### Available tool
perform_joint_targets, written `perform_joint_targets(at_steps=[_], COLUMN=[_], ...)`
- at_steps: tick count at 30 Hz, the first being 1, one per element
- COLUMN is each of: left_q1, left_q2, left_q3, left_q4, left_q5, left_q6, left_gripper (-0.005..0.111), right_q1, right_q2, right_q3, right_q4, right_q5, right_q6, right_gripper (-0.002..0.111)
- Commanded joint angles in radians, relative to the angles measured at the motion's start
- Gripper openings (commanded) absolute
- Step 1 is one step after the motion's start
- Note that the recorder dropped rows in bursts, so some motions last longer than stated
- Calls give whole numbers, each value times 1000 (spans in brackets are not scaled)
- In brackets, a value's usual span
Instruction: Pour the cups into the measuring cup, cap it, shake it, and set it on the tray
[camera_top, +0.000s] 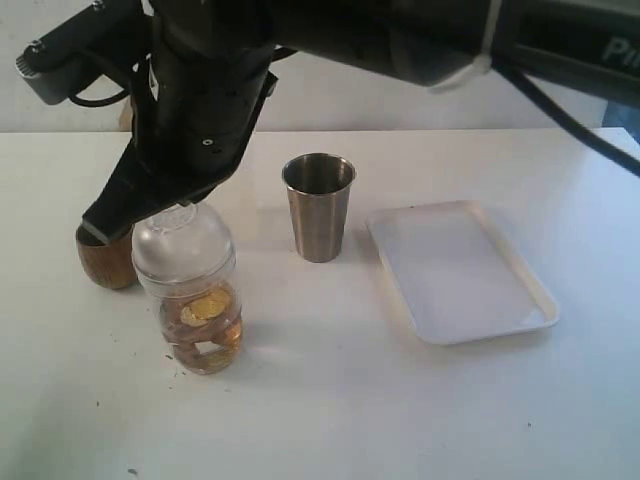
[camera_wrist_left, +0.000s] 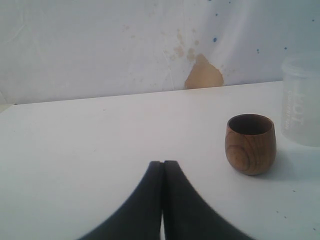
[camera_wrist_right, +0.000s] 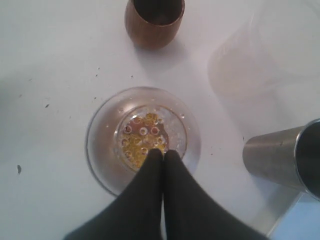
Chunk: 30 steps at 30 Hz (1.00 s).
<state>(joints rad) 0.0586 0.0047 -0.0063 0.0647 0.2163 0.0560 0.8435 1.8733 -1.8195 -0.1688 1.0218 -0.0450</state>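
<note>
The measuring cup stands left of centre with amber liquid in its bottom and the clear dome lid on top. My right gripper has reached across and is directly over the lid. From above, the right gripper is shut with nothing between its fingers, and its tips lie over the lid and liquid. The wooden cup stands upright just left of the measuring cup. The steel tumbler stands upright at the centre, and the white tray lies to its right. My left gripper is shut and empty, well above the table, short of the wooden cup.
A frosted translucent cup stands just beyond the wooden cup; the exterior view hides it behind the arm. The right arm spans the back of the table. In the right wrist view the tumbler stands close beside the measuring cup.
</note>
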Motion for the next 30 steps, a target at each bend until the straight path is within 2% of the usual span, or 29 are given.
perform_joint_targets(at_steps=[1,14,20,30], left_q1=[3,3,3,3], left_q2=[-5,-5,-5,-5], left_q3=[6,6,6,6], left_q4=[8,8,8,8], left_q5=[-13,-13,-13,-13], left_q6=[-1,-1,-1,-1], left_gripper=[0,0,0,0], right_q1=[-7,-7,-7,-7], right_q2=[3,-22,-91,-49], right_q3=[33,53,53,136], right_q4=[-6,-14,-5,-4], right_q5=[12,42,-166,-173], right_q6=[5,0,5,30], right_gripper=[0,0,0,0])
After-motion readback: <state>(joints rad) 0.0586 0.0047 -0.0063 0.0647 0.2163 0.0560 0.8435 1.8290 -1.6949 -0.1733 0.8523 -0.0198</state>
